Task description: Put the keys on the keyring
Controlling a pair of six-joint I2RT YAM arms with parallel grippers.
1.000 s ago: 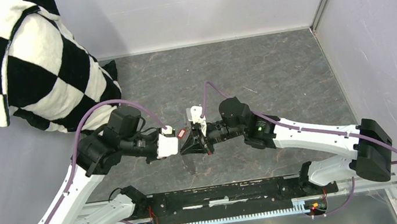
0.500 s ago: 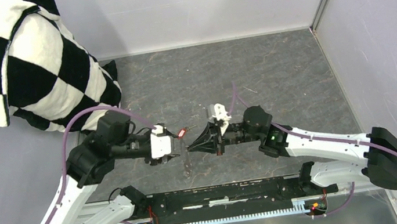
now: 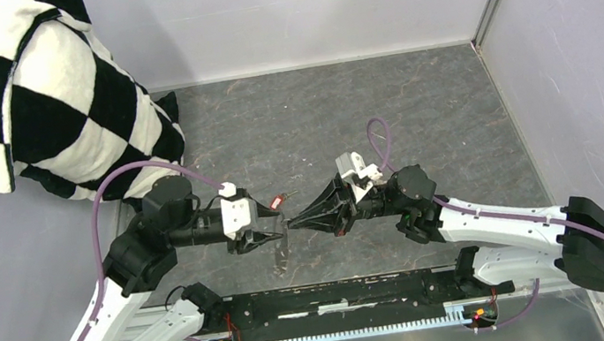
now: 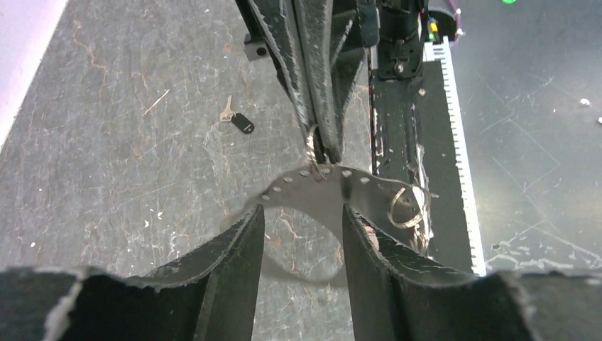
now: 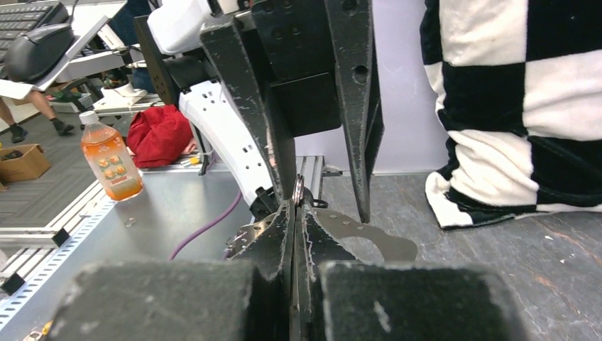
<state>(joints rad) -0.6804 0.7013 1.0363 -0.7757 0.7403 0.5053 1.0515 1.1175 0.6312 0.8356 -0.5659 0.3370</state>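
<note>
While the right gripper (image 5: 295, 213) pinches the keyring (image 4: 319, 188) aloft above the table (image 4: 106, 156), jaws pressed together, the left gripper (image 4: 302, 213) straddles it, jaws spread and empty, so we're mid-handover, I'd judge, and next the left needs a clean grip on the keyring.

Your grey marbled desk (image 3: 415, 110) is boxed in by pale walls (image 3: 294, 11) at 12 and 3 o'clock. A black-and-white checkered blanket (image 3: 48, 99) slumps at 10 o'clock. Off the desk, an orange drink bottle (image 5: 111, 158) stands near a red bundle (image 5: 162, 133).
</note>
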